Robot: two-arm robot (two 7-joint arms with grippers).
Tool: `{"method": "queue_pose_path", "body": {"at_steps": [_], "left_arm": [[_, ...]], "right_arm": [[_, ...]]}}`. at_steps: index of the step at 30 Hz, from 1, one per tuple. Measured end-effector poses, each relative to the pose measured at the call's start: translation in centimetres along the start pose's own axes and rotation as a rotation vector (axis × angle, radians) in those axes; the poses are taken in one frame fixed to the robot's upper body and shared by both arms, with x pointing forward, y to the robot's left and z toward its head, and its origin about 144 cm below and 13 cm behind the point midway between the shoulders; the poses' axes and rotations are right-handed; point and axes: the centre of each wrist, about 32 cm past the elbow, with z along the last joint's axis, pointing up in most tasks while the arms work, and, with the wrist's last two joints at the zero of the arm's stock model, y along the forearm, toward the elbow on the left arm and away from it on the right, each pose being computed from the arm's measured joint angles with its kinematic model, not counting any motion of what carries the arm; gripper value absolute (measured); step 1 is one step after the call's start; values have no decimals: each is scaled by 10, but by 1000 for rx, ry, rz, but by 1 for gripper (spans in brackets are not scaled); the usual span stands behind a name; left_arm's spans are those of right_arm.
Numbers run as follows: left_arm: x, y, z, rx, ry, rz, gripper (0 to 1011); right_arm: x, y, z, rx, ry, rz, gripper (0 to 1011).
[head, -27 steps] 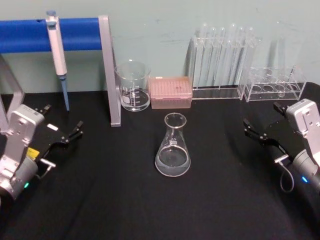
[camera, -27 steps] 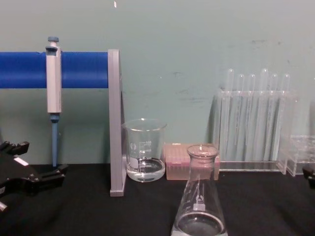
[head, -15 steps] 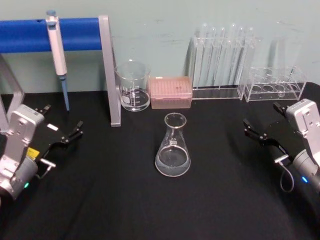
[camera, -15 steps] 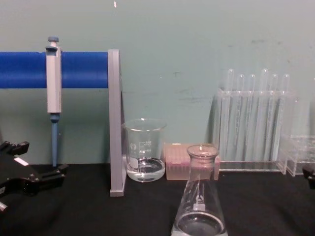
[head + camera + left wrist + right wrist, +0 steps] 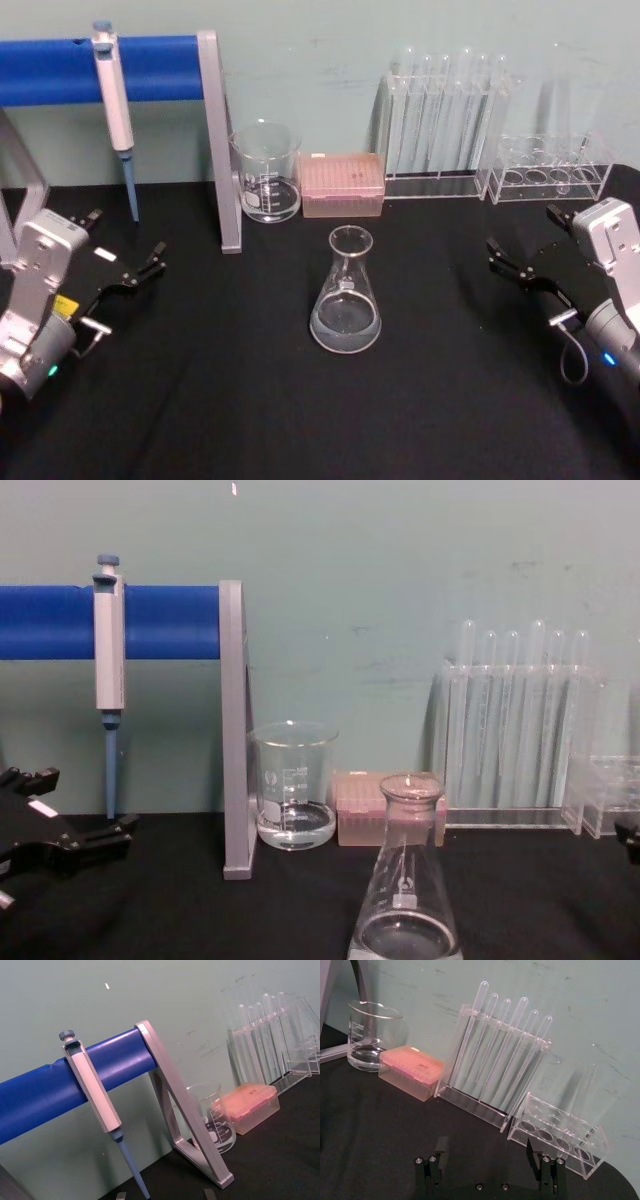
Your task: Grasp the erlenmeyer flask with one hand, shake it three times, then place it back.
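On the far left, our left tool (image 5: 128, 232) sits low over the black surface (image 5: 200, 400), its two fingers spread wide with nothing between them. Beyond it, by the wall, a pipette (image 5: 115, 100) hangs from a blue bar (image 5: 50, 68). Further to that tool's right, toward the wall, a beaker (image 5: 266, 172) and a pink box (image 5: 342, 184) stand just beside each other.

The flask (image 5: 346, 295) stands upright on the surface, between the two tools and well apart from both. It is nearer to us than the beaker and the box. It seems to hold a little clear liquid at the bottom, and nothing touches it.

Beyond the right tool and to its left is a rack of tubes (image 5: 445, 120), with a small clear rack (image 5: 545, 170) beside it. The right tool (image 5: 522, 230) sits at the far right, low over the surface, fingers likewise spread and empty.

As we judge it, the task has not begun — no grasp, no shaking, so nothing to put back. Everything is left to do: one tool must reach across to the flask, close on its neck, lift it, shake it three times and set it down where it stands. Either tool looks about equally placed for it.
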Motion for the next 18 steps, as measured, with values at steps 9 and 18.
{"method": "queue_pose_path", "body": {"at_steps": [9, 18], "left_arm": [[0, 0, 0, 0, 0, 0, 1000], [0, 0, 0, 0, 0, 0, 1001]], "right_arm": [[2, -3, 0, 0, 44, 27, 1000], [6, -13, 3, -8, 129, 95, 1000]]}}
